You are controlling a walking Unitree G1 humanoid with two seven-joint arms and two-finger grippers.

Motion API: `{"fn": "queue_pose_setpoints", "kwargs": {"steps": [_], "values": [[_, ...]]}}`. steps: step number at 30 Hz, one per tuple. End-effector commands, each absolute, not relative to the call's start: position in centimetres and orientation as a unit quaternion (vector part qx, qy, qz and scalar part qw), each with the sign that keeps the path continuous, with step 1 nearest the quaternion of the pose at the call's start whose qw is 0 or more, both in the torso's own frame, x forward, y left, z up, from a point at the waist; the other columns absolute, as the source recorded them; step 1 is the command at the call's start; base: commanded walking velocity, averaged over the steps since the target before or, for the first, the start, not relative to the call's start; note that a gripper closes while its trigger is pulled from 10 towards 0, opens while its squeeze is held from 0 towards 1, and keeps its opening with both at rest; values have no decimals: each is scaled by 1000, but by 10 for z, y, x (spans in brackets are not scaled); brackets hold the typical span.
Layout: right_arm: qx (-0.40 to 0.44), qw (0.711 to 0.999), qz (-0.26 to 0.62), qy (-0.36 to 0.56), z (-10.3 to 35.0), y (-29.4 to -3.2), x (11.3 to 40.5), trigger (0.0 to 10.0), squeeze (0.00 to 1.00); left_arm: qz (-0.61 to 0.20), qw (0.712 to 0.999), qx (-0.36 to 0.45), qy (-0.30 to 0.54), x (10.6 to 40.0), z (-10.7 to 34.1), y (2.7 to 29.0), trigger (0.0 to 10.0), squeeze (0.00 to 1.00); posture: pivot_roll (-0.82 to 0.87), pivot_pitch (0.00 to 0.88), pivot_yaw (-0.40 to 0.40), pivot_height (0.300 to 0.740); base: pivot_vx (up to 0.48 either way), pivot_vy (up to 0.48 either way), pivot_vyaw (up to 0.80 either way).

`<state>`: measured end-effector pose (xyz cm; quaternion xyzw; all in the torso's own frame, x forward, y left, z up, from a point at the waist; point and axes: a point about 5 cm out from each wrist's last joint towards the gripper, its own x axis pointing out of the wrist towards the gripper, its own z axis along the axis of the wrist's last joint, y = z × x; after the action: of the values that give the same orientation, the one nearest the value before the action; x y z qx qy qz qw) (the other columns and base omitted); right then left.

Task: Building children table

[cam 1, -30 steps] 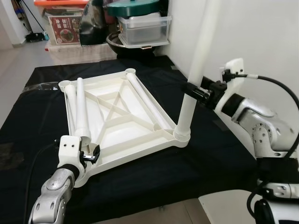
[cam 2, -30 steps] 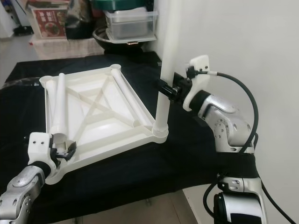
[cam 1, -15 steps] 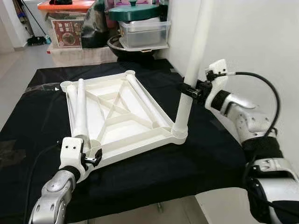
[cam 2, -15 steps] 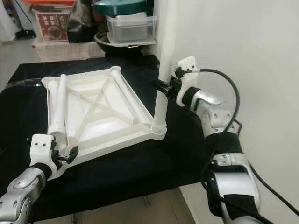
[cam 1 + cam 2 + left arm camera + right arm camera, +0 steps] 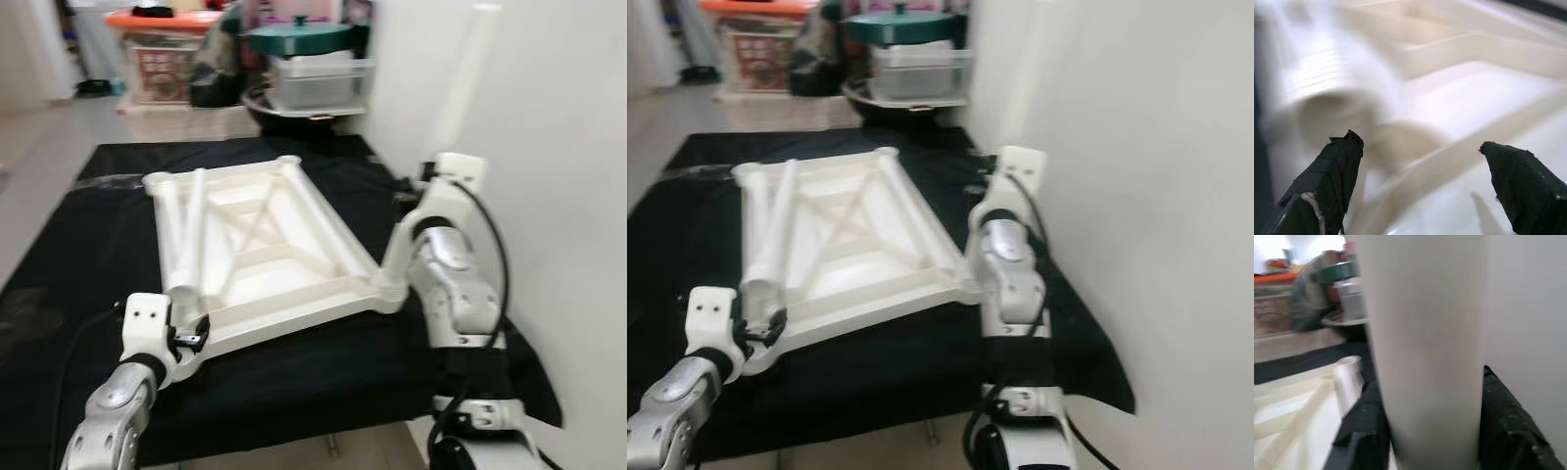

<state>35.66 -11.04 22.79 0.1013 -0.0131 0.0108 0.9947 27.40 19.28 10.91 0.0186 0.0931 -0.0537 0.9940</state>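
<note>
Tabletop [image 5: 257, 227]: white moulded plastic, smooth, slight sheen, by left claw [image 5: 1425, 191]. Leg [image 5: 1425, 357] in right claw [image 5: 1425, 450]: same smooth white plastic, matt-ish. Claw fingers [image 5: 1327, 176]: black, matt, rough-edged. Counter [image 5: 78, 264] cover: black cloth, matt, w/ creases. Arms [image 5: 113, 411]: silver metal, semi-gloss; wrist housings white plastic. Wall beyond right claw: matt white paint.

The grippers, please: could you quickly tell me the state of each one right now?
Left gripper: open, fingers spread at the near corner of the upturned tabletop, holding nothing.
Right gripper: closed on the upright table leg.
</note>
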Motion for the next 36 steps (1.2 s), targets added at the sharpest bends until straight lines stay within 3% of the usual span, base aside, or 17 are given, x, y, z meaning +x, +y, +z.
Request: {"fn": "queue_pose_setpoints", "kwargs": {"steps": [1, 4, 5, 6, 8, 9, 15, 20, 21, 23, 24, 28, 30, 31, 33, 34, 36], "values": [[117, 990, 54, 50, 203, -96, 355, 10000, 1000, -61, 993, 18, 99, 272, 107, 191, 10000, 0, 32, 0, -34, 740, 0, 0, 0], [106, 991, 77, 25, 223, -108, 358, 10000, 1000, -67, 993, 18, 97, 271, 107, 189, 10000, 0, 28, 0, -39, 740, 0, 0, 0], [101, 991, 80, 20, 230, -113, 358, 10000, 204, -67, 993, 17, 97, 270, 107, 189, 10000, 0, 29, 0, -40, 740, 0, 0, 0], [97, 989, 108, 7, 240, -116, 359, 10000, 0, -67, 993, 16, 98, 268, 106, 188, 10000, 0, 30, 0, -41, 740, 0, 0, 0], [97, 989, 108, 7, 240, -116, 359, 10000, 0, -67, 993, 16, 98, 268, 106, 188, 10000, 0, 30, 0, -41, 740, 0, 0, 0], [85, 978, 189, -15, 254, -122, 361, 10000, 0, -73, 992, 14, 100, 266, 105, 185, 10000, 0, 32, 0, -43, 740, 0, 0, 0], [42, 941, 336, -20, 255, -140, 363, 10000, 0, -86, 991, 20, 101, 266, 104, 181, 10000, 0, 41, 0, -48, 740, 0, 0, 0], [13, 923, 386, 4, 237, -144, 367, 10000, 0, -90, 991, 22, 98, 267, 106, 180, 10000, 0, 63, 0, -57, 740, 0, 0, 0], [12, 912, 410, 16, 231, -140, 366, 9059, 0, -91, 991, 23, 98, 266, 106, 180, 10000, 0, 64, 0, -57, 740, 0, 0, 0], [11, 904, 426, 23, 227, -138, 365, 9059, 0, -91, 991, 24, 98, 265, 107, 181, 10000, 0, 64, 0, -57, 740, 0, 0, 0], [16, 898, 439, 25, 224, -133, 363, 0, 0, -92, 991, 25, 99, 264, 106, 181, 10000, 0, 71, 0, -58, 740, 0, 0, 0], [15, 893, 450, 28, 222, -129, 363, 0, 0, -92, 990, 26, 100, 263, 106, 182, 10000, 0, 74, 0, -60, 740, 0, 0, 0], [22, 961, 267, 71, 213, -133, 386, 0, 0, -93, 990, 27, 100, 262, 107, 183, 10000, 0, 70, 0, -60, 740, 0, 0, 0], [22, 961, 267, 71, 213, -133, 386, 0, 0, -93, 990, 27, 100, 262, 107, 183, 10000, 0, 70, 0, -60, 740, 0, 0, 0], [55, 988, 123, 75, 207, -146, 391, 0, 0, -94, 990, 27, 101, 262, 106, 182, 10000, 0, 72, 0, -60, 740, 0, 0, 0], [55, 988, 123, 75, 207, -146, 391, 0, 0, -94, 990, 27, 101, 262, 106, 182, 10000, 0, 72, 0, -60, 740, 0, 0, 0], [86, 993, 25, 71, 199, -150, 383, 0, 0, -96, 990, 26, 102, 261, 106, 180, 10000, 0, 69, 0, -54, 740, 0, 0, 0]]}}
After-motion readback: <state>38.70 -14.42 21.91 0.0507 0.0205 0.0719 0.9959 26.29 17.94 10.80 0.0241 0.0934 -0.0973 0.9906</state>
